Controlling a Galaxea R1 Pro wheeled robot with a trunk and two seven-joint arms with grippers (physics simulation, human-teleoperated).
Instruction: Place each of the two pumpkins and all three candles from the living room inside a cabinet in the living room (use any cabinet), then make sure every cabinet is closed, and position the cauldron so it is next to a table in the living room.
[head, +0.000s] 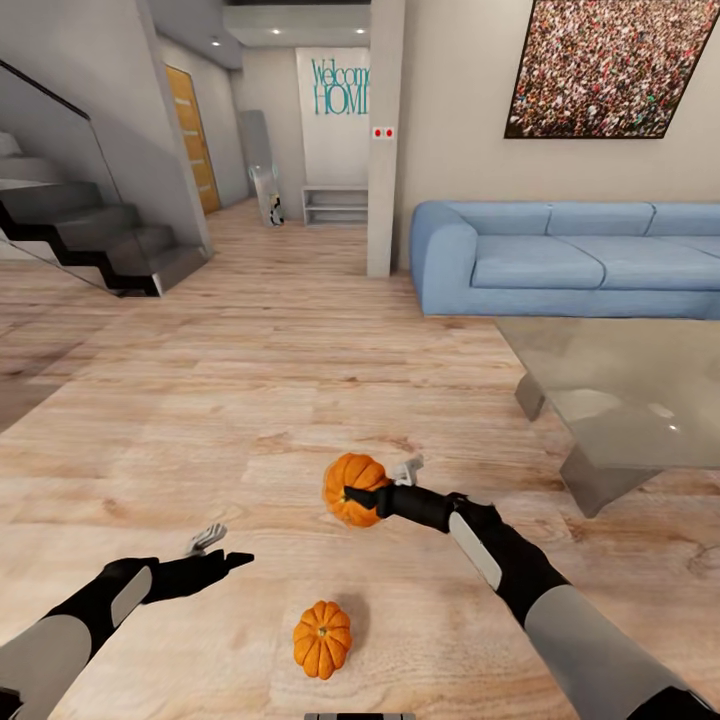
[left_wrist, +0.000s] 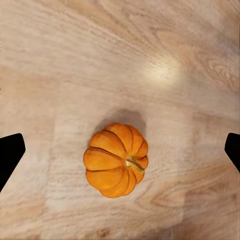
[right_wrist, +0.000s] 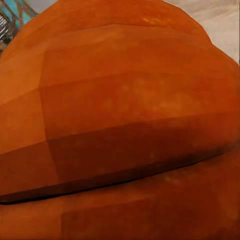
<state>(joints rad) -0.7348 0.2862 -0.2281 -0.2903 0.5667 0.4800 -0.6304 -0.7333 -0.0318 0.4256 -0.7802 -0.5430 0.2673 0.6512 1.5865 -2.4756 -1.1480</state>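
One orange ribbed pumpkin (head: 347, 478) is held above the wooden floor, with my right gripper (head: 362, 497) shut on it; its skin (right_wrist: 120, 120) presses close to the right wrist camera. A second pumpkin (head: 322, 638) lies on the floor close in front of me, stem up and slightly tilted. My left gripper (head: 232, 561) hovers to its left, open and empty. Seen from the left wrist, that pumpkin (left_wrist: 116, 160) sits on the floor between the widely spread black fingertips (left_wrist: 10, 155). The glass-topped coffee table (head: 640, 400) stands at the right.
A blue sofa (head: 570, 260) stands behind the table against the far wall. A pillar (head: 385, 140) rises left of the sofa, with a low white shelf (head: 335, 205) in the hallway beyond. Dark stairs (head: 100, 245) climb at the left. Wooden floor (head: 250, 380) spreads ahead.
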